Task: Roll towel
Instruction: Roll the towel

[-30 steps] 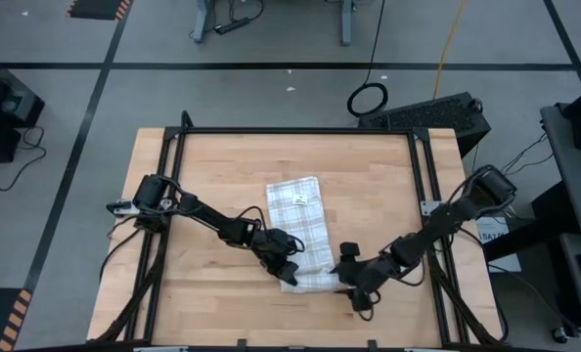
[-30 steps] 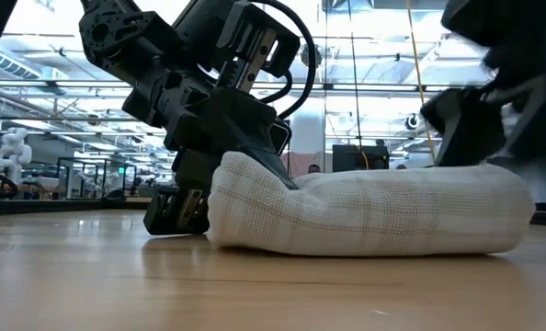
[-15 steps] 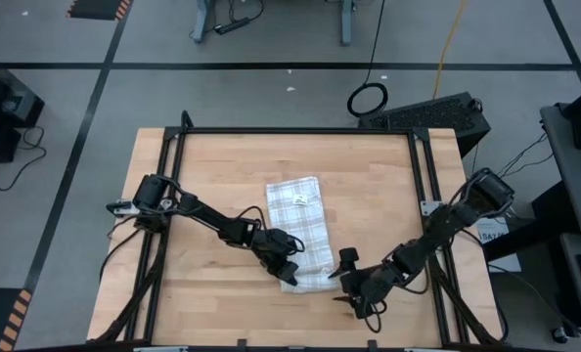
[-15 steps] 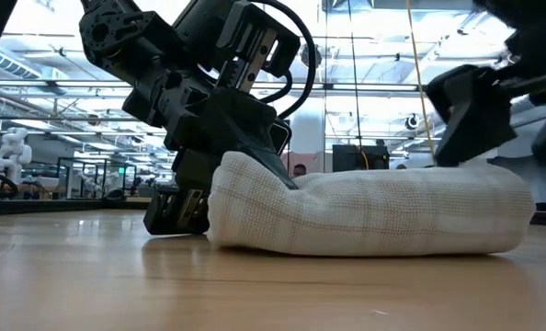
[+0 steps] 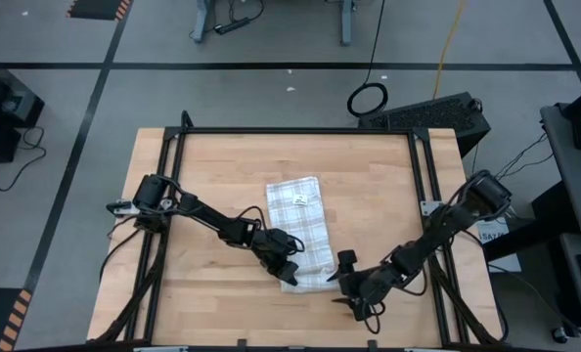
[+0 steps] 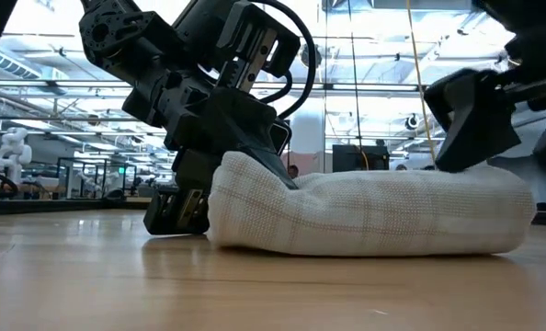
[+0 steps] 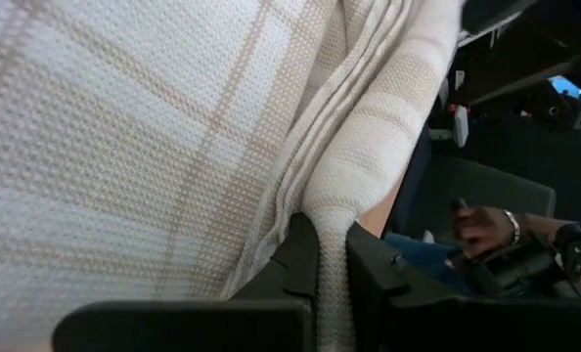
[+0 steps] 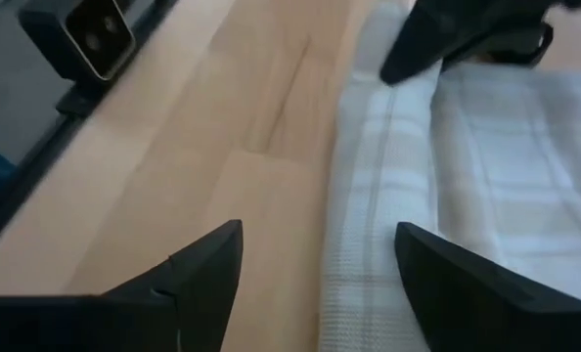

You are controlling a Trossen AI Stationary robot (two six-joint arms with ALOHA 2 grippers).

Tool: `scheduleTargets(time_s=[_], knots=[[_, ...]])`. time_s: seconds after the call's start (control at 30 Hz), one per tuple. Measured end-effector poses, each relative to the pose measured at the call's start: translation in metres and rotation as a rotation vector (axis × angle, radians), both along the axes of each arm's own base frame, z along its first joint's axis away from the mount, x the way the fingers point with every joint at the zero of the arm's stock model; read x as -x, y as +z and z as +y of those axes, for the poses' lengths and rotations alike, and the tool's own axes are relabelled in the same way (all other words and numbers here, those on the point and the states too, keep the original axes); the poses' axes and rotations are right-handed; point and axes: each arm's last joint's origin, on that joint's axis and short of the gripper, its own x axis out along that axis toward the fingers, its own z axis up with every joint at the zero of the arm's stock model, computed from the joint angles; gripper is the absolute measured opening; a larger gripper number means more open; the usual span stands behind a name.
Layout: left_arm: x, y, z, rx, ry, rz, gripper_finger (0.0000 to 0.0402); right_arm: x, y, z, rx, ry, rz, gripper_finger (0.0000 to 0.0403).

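Observation:
The white towel (image 5: 298, 227) with tan-grey checks lies as a long folded strip on the wooden table (image 5: 212, 166). Its small label (image 5: 299, 200) faces up near the far end. Its near end is bunched into a thick roll (image 6: 374, 216). My left gripper (image 5: 287, 270) is shut on the roll's left end. My right gripper (image 5: 347, 284) is open at the roll's right end. In the right wrist view (image 8: 320, 284) its fingers straddle the roll's edge (image 8: 369, 264), and in the low view (image 6: 475, 119) it stands just above the roll. My left gripper pinches a fold of several layers of the towel (image 7: 332, 256) between its two fingers (image 7: 295, 269), at the left end of the rolled near part. The fingers come slanting down from the table's left. The roll rests on the table.
A black metal frame (image 5: 300, 130) runs round the table. Bare wood lies left, right and far of the towel. A person's hand (image 7: 481, 223) shows in the room beyond the table.
My right gripper has shifted a little toward the table's near edge and toward the towel's right end, staying open. The towel and my left gripper have kept still.

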Motion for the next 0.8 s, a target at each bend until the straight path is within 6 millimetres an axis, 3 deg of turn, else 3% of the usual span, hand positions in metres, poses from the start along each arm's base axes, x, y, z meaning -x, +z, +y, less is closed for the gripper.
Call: scheduleTargets(time_s=[0.3,0.8], knots=[[0.0,0.0,0.0,0.0,0.002,0.0,0.0023,-0.005,-0.019,-0.003,0.021,-0.039,0.052,0.024],[-0.001,0.001,0.0,0.003,0.003,-0.013,0.0027,-0.017,-0.028,-0.02,-0.08,-0.123,0.126,0.0238]])
